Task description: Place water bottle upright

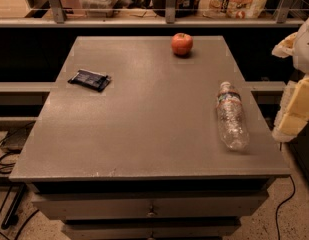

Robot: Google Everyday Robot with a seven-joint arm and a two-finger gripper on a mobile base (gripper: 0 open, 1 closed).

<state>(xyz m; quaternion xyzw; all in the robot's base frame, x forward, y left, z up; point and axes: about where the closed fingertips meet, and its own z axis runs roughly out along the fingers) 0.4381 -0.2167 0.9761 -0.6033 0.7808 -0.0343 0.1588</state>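
Note:
The water bottle point(230, 116) is clear ribbed plastic with a white cap and a thin label band near the neck. It lies on its side at the right of the grey table top point(144, 134), cap pointing away from me. My gripper point(298, 106), white and pale yellow, shows at the right edge of the view. It is to the right of the bottle, beyond the table's right edge, and apart from the bottle. It holds nothing that I can see.
A red apple point(182, 44) stands near the table's far edge. A dark flat snack packet point(89, 79) lies at the left. Drawers sit under the table's front edge. A shelf rail with bags runs behind. Cables lie on the floor.

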